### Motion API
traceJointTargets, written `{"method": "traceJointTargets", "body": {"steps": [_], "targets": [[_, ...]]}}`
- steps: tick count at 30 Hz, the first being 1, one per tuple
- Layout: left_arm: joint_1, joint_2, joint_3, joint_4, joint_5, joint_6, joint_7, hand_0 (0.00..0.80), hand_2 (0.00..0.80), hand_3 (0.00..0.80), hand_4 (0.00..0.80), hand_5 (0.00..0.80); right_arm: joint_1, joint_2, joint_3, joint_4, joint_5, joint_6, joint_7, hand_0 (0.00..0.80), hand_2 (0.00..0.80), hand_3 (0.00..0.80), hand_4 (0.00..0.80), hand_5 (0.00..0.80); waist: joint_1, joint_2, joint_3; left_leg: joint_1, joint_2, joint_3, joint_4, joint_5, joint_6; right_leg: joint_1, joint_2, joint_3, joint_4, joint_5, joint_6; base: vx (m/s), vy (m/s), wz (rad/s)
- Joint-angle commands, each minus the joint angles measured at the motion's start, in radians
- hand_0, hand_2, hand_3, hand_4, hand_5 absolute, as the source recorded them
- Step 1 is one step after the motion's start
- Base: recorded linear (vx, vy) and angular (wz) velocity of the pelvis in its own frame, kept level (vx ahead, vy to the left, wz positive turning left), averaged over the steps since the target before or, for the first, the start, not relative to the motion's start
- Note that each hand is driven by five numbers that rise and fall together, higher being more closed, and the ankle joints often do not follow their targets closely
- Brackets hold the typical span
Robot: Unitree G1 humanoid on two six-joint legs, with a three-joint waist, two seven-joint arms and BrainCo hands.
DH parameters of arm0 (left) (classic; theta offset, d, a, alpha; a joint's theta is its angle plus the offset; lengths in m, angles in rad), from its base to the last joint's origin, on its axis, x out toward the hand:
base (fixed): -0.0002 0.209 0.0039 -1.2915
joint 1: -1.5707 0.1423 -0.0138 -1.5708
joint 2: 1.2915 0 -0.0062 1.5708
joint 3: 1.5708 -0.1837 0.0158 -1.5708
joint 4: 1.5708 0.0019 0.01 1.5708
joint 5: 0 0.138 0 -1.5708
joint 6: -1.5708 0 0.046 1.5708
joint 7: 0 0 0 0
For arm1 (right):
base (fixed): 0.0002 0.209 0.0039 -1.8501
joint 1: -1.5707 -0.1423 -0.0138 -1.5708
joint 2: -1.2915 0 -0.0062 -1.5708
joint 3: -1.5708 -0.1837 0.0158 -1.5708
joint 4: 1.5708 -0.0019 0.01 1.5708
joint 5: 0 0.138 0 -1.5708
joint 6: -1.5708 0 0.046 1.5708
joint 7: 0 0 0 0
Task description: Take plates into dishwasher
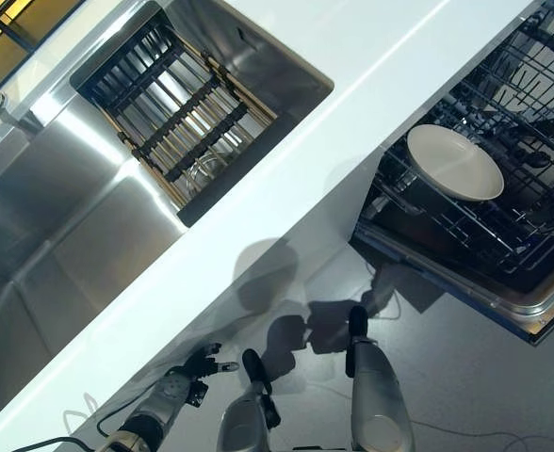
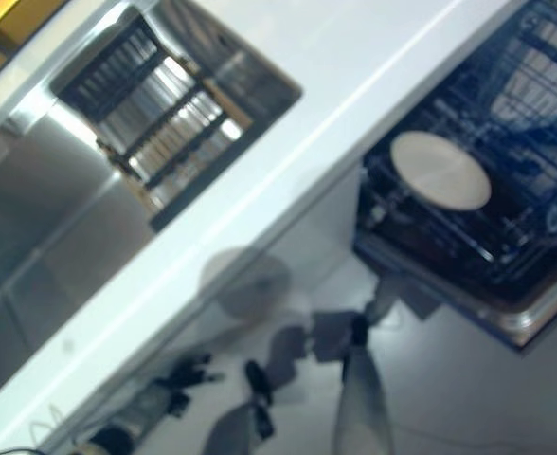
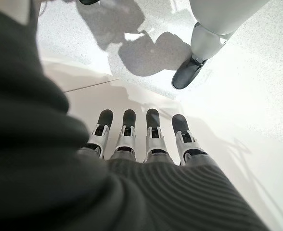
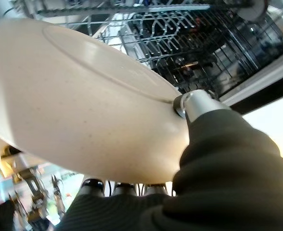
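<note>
A long white countertop (image 1: pixel 286 179) runs diagonally across the head views, from about 7 o'clock up to 1 o'clock. Set into it at 10 o'clock is a stainless steel sink (image 1: pixel 60 235) with a black slatted drying rack (image 1: pixel 178 113) lying across its basin. At 3 o'clock, an open dishwasher shows its dark wire lower rack (image 1: pixel 503 217) pulled out over a pale grey speckled floor (image 1: pixel 465 377).

One round cream ceramic plate (image 1: pixel 454 162) sits in the wire rack, tilted. In the right wrist view, a large cream plate (image 4: pixel 79 101) fills the picture above the rack; the right hand (image 4: pixel 199 108) pinches its rim, thumb on the near face and fingers behind it.

The left hand (image 1: pixel 202 363) hangs low at 7 o'clock beside the white cabinet front (image 3: pixel 132 96), fingers straight, side by side, holding nothing.
</note>
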State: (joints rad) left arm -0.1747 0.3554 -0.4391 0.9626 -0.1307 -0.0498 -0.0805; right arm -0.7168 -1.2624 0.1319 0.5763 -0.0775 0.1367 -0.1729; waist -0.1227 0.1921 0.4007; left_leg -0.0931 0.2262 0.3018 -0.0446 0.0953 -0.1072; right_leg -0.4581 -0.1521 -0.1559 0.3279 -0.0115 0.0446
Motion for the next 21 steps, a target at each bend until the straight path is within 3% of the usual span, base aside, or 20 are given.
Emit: {"method": "traceJointTargets", "body": {"steps": [1, 12, 21], "targets": [[0.002, 0.094, 0.031, 0.024, 0.027, 0.005, 0.005, 0.0, 0.0, 0.0, 0.0, 0.0, -0.012, -0.059, 0.031, -0.011, -0.112, -0.027, -0.003, 0.8, 0.8, 0.8, 0.8, 0.8, 0.003, -0.111, -0.045, -0.025, 0.02, -0.012, 0.043, 0.061, -0.054, 0.139, 0.005, -0.063, -0.136, 0.003, -0.011, 0.0, 0.0, 0.0], [-0.002, 0.119, 0.034, 0.01, 0.048, 0.019, -0.017, 0.0, 0.0, 0.0, 0.0, 0.0, -0.024, -0.098, 0.089, -0.085, -0.256, -0.01, 0.003, 0.8, 0.8, 0.8, 0.8, 0.8, 0.006, -0.13, -0.042, -0.024, 0.018, -0.013, 0.045, 0.043, -0.045, 0.144, 0.006, -0.059, -0.144, 0.01, -0.004, 0.0, 0.0, 0.0], [-0.006, 0.129, 0.034, -0.006, 0.056, 0.028, -0.029, 0.0, 0.0, 0.0, 0.0, 0.0, -0.08, -0.104, 0.159, -0.102, -0.309, -0.044, 0.065, 0.8, 0.8, 0.8, 0.8, 0.8, 0.015, -0.134, -0.04, -0.03, 0.017, -0.016, 0.048, 0.038, -0.044, 0.146, 0.005, -0.065, -0.153, 0.014, -0.001, 0.0, 0.0, 0.0]]}}
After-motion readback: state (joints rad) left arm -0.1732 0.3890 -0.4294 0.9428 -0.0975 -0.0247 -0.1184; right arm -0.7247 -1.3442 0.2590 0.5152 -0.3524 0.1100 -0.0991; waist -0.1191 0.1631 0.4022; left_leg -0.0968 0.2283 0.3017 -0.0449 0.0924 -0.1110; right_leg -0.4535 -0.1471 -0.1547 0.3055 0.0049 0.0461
